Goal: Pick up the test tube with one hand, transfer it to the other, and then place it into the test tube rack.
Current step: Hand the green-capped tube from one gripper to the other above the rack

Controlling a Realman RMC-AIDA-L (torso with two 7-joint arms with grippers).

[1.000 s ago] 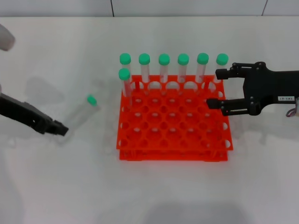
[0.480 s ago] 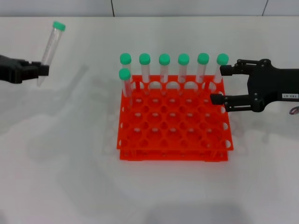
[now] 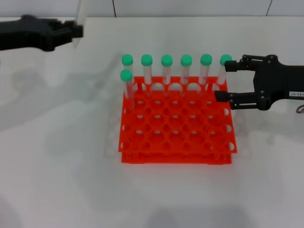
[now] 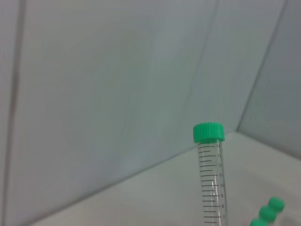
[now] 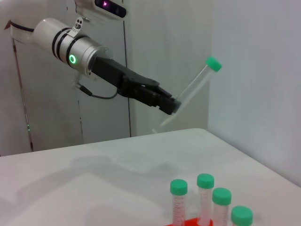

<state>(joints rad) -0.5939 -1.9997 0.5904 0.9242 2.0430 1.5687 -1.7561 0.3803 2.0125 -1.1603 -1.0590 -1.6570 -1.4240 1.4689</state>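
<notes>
My left gripper is raised at the far left and shut on the lower part of the test tube. The tube tilts upward, and its green cap is cut off in the head view. The right wrist view shows that gripper holding the tube in the air, cap uppermost. The left wrist view shows the tube's cap and graduation marks. My right gripper, with a white label, is open at the back right corner of the orange-red rack.
Several green-capped tubes stand in the rack's back row, and one more stands at the left of the second row. Some also show in the right wrist view. The white table meets a wall behind.
My left gripper took the tube off the table, lifted it and carried it up and to the right. My right gripper shifted only slightly and stays open.
</notes>
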